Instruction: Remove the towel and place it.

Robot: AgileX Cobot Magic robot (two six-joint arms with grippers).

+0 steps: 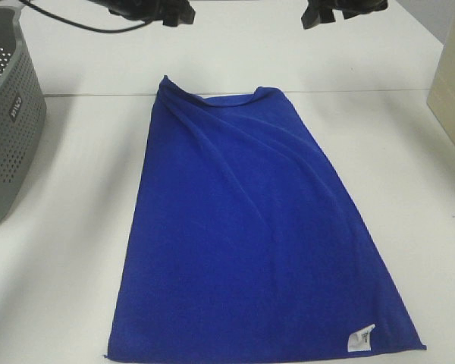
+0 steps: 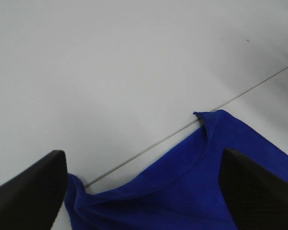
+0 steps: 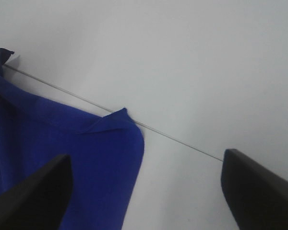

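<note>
we are hovering both released hands, left hand (image 2: 144,191) and right hand (image 3: 144,191), above the towel's (image 1: 250,243) far edge, its long axis lying lengthwise on the desk (image 1: 61,265)

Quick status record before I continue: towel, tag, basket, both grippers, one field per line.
towel: blue towel spread flat on the white table, far edge slightly rumpled
tag: white tag at the towel's near right corner in the high view
basket: grey perforated basket at the left edge, apart from the towel
left gripper: left gripper open, above the towel's far edge, holding nothing
right gripper: right gripper open, above the far right corner, holding nothing
</note>
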